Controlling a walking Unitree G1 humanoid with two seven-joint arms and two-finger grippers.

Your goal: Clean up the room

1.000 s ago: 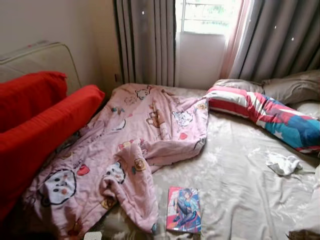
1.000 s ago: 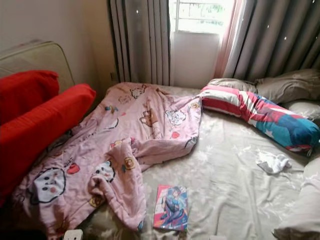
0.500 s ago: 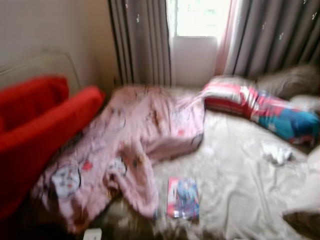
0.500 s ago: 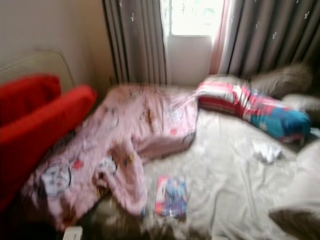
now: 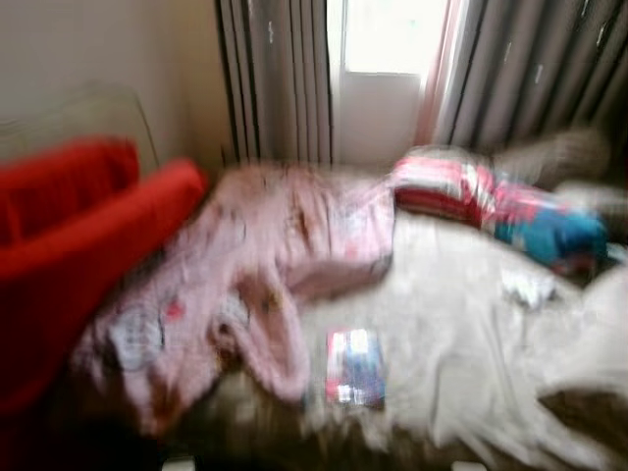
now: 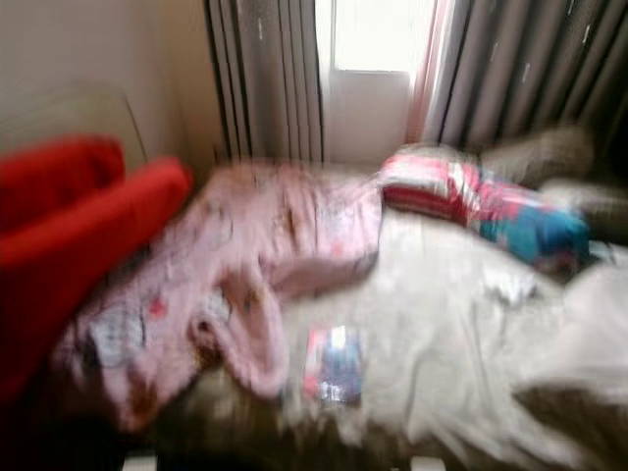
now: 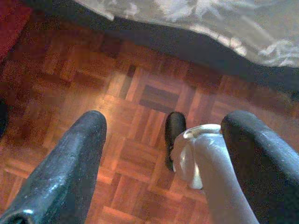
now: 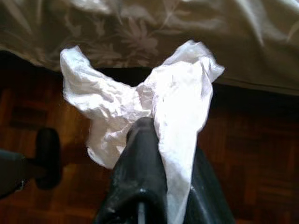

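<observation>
1. A crumpled white tissue (image 8: pixel 140 107) is pinched between the black fingers (image 8: pixel 140 172) of the right gripper (image 8: pixel 156 154), which are pressed together on it. It hangs over the dark wooden floor (image 8: pixel 252 154), just in front of the edge of the bed sheet (image 8: pixel 154 37).
2. The left gripper (image 7: pixel 163 140) hangs over the parquet floor (image 7: pixel 70 79) with its two fingers (image 7: pixel 70 172) spread apart and nothing between them. A grey leg and a black foot of the robot (image 7: pixel 187 149) show below it, and the hem of the pale sheet lies at the far side.
3. On the bed (image 5: pixel 461 363), blurred by camera motion, a book with a colourful cover (image 5: pixel 353 368) lies flat near the near edge, just right of the pink blanket.
4. The pink blanket (image 5: pixel 265 265) with cartoon prints lies rumpled over the left half of the bed, reaching from the far end to the near left corner.
5. A small white crumpled thing (image 5: pixel 530 289), too blurred to name, lies on the sheet at the right, near a long pillow (image 5: pixel 491 201) striped red, white and blue.
6. Grey pillows (image 5: pixel 559 157) sit at the far right behind the long one.
7. A red cushion (image 5: pixel 78 245) stands at the left, beside the bed.
8. Grey curtains (image 5: pixel 275 78) frame a bright window (image 5: pixel 392 34) on the far wall.
</observation>
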